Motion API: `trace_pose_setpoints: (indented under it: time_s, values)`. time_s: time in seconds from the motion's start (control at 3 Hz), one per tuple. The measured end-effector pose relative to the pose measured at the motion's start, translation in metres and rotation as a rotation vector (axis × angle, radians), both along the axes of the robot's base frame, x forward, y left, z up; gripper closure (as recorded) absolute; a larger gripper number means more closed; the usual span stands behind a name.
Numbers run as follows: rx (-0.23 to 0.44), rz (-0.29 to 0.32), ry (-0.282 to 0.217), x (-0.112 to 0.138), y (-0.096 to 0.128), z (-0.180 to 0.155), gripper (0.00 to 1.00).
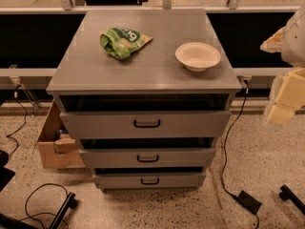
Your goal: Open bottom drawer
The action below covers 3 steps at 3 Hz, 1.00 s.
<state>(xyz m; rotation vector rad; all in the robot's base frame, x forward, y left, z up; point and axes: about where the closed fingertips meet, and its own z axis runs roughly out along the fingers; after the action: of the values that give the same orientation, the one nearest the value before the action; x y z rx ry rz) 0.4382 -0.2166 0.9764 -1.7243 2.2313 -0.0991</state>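
The grey cabinet (143, 70) stands in the middle of the view with three drawers stacked in its front. The bottom drawer (119, 180) is the lowest and shallowest front, carrying a small black loop handle (149, 181); a dark gap shows above it. My gripper (280, 113) hangs at the right edge of the view, cream-coloured, to the right of the cabinet above the height of the cabinet top. It is well apart from the bottom drawer and touches nothing.
On the cabinet top lie a green snack bag (123, 41) and a white bowl (198, 56). A cardboard box (53, 147) sits on the floor at the cabinet's left. Cables and a black power brick (249, 202) lie on the speckled floor.
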Motion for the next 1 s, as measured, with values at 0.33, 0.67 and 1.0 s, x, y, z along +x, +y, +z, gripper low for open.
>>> trace_pose_setpoints:
  time_s: [0.33,0.67,1.0]
  values:
    - [0.0,0.0,0.0,0.0,0.0,0.0,0.0]
    - [-0.009,-0.004,0.013,0.0,0.004,-0.013,0.0]
    - [-0.017,-0.03,0.041,-0.005,0.002,-0.046,0.0]
